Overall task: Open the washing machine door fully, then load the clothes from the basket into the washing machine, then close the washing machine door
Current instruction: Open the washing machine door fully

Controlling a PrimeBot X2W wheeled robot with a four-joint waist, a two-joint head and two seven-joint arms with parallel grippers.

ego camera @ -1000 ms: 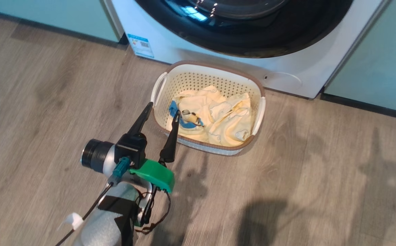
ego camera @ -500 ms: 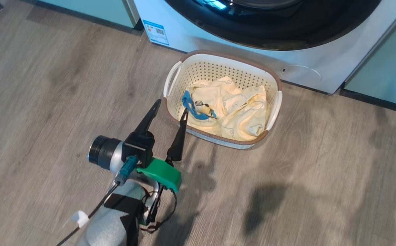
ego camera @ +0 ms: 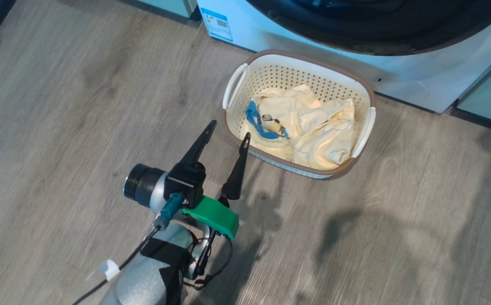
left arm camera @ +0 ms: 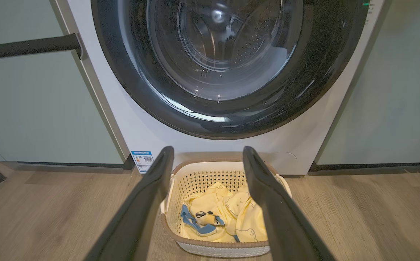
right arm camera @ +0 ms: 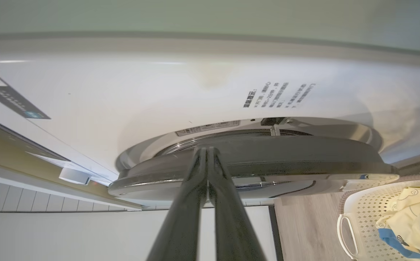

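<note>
My left claw (ego camera: 230,128) gapes wide, empty, just beside the basket (ego camera: 296,74) of clothes (ego camera: 313,127) before the washing machine (ego camera: 398,72). My right claw (right arm camera: 207,149), pinched shut and empty, meets the washing machine door (right arm camera: 286,159) at its rim.

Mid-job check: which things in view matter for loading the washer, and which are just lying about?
For the job: washing machine door, washing machine, basket, clothes, open left hand, shut right hand.
Just lying about: pale green cabinets, dark cabinet handle, wood floor.
</note>
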